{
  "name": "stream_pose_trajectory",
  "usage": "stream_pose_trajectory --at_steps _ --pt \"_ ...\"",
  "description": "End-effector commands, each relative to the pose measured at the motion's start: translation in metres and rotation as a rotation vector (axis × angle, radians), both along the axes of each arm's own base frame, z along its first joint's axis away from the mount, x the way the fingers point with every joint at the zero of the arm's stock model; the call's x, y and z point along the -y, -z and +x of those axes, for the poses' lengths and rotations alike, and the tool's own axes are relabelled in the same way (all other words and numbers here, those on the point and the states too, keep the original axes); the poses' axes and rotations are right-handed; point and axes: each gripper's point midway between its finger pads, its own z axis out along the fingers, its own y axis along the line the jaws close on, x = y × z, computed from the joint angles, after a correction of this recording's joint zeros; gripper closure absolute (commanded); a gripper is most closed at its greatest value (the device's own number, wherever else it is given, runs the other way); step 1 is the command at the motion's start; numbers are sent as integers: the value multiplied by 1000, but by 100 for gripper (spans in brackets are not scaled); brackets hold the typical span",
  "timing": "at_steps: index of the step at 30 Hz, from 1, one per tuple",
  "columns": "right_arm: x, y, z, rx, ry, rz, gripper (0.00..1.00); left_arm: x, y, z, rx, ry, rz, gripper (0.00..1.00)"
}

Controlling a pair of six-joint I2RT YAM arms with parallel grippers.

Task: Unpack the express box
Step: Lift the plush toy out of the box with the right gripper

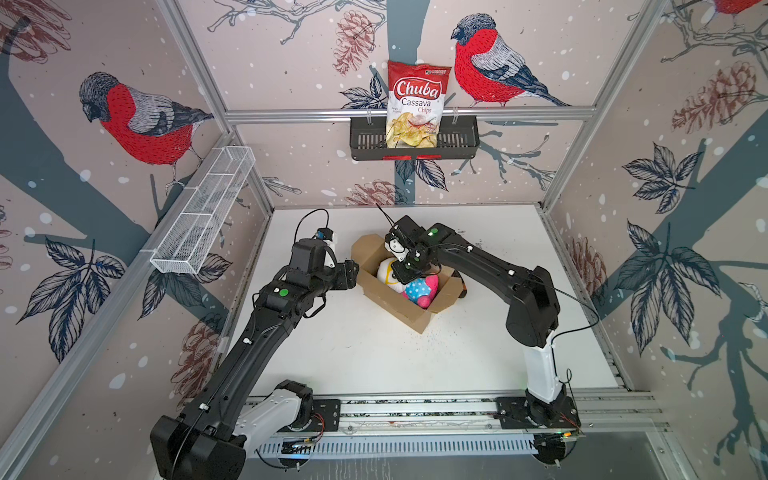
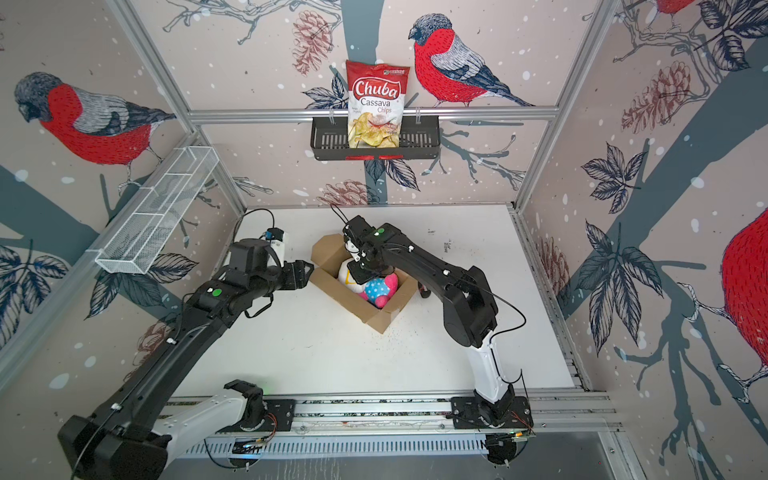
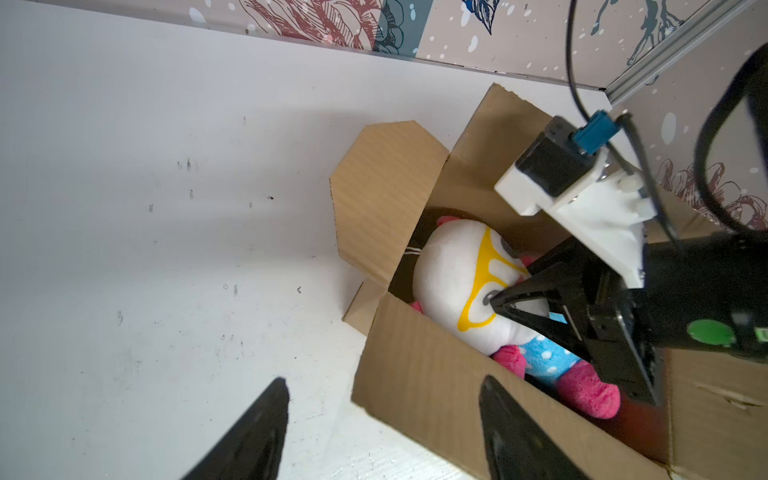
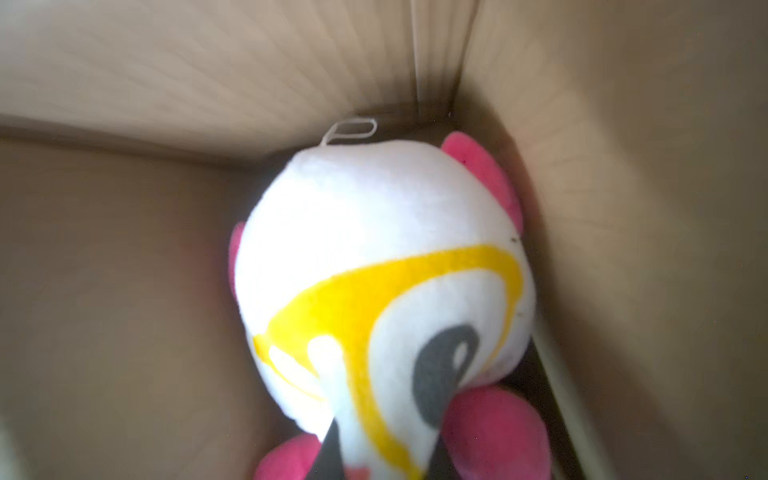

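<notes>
Express box (image 1: 390, 302) (image 2: 345, 300) (image 3: 436, 374) (image 4: 124, 291) is sitting near the middle of the white table (image 1: 353, 357), toward the back wall. It is turned cornerwise to the arms, with its flaps standing open. A plush toy (image 1: 419, 289) (image 2: 376, 287) (image 3: 453, 266) (image 4: 374, 216) with a white head, yellow markings, pink limbs and a blue spotted body is lying inside it. The right gripper (image 3: 494, 301) (image 4: 384, 457) is reaching down into the box from the right. Its jaws are pinching together on the toy's face, squeezing a fold of white fabric between the black fingers (image 4: 330, 457). The left gripper (image 1: 351, 272) (image 2: 306, 269) (image 3: 384, 380) is hovering just beside the box's left wall, its jaws spread wide and gripping nothing; whether a finger is touching the cardboard is not clear. On the back wall a bag of chips (image 1: 417, 104) is standing in a black basket (image 1: 365, 141), well apart from the box. A white wire basket (image 1: 203, 212) is hanging on the left wall.
</notes>
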Motion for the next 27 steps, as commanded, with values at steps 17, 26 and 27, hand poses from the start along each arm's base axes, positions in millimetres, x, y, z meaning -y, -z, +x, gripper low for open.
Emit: stream_pose_trajectory --at_steps 17,26,27 --pt "2 -103 5 140 51 164 94 14 0 15 20 33 -52 27" --pt "33 -165 14 251 141 245 95 20 -10 28 37 44 -55 27" --pt "38 -171 15 262 155 254 95 20 -10 29 37 46 -56 27"
